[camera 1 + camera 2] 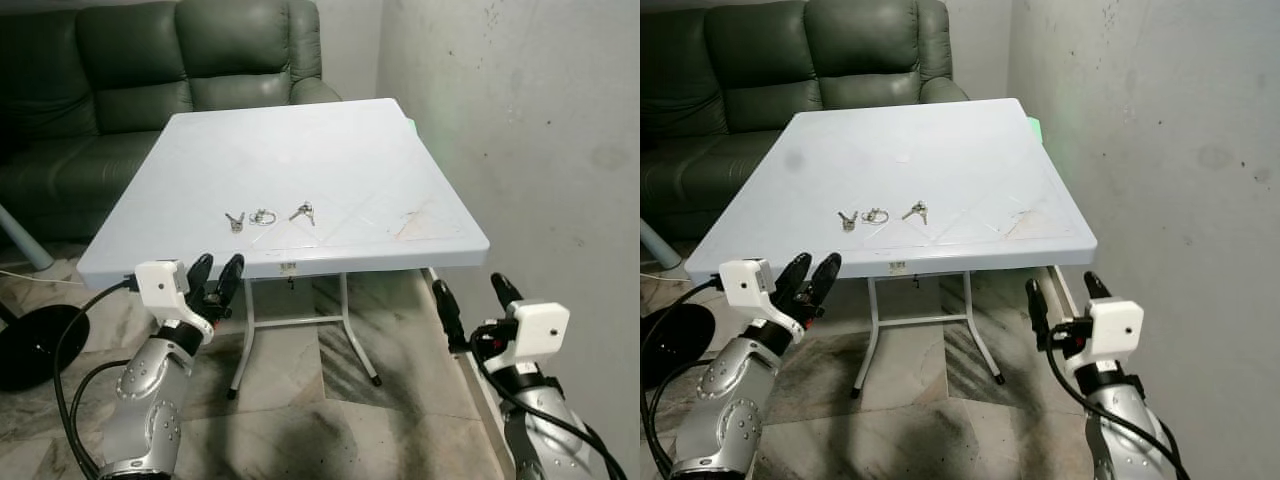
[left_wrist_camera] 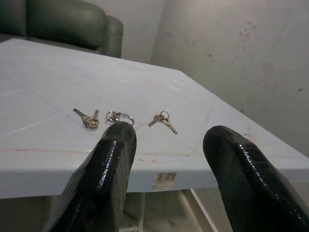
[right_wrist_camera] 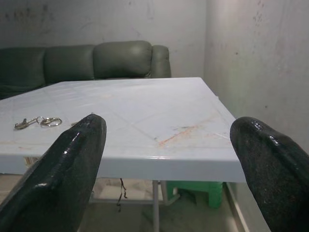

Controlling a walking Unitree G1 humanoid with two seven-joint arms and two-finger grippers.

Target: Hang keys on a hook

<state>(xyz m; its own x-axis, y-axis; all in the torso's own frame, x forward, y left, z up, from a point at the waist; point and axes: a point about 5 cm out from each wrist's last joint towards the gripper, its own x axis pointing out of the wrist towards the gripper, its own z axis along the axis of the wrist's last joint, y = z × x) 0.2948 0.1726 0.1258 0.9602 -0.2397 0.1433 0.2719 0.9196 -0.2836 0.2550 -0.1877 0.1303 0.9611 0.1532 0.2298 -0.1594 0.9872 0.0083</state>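
Note:
Three small sets of keys lie in a row near the front edge of the white table (image 1: 340, 150): a left pair (image 1: 235, 221), a key ring (image 1: 262, 216) in the middle and a right pair (image 1: 303, 211). My left gripper (image 1: 218, 270) is open and empty, held above and in front of the table's front edge, pointing at the keys (image 2: 119, 116). My right gripper (image 1: 468, 290) is wide open and empty, lower and off the table's front right corner, close to the wall.
A dark green sofa (image 1: 150, 70) stands behind the table. A grey wall (image 1: 540, 130) runs along the right side. A black round base (image 1: 30, 345) sits on the floor at left. A green stool (image 3: 210, 193) stands under the table near its metal legs (image 1: 245, 340).

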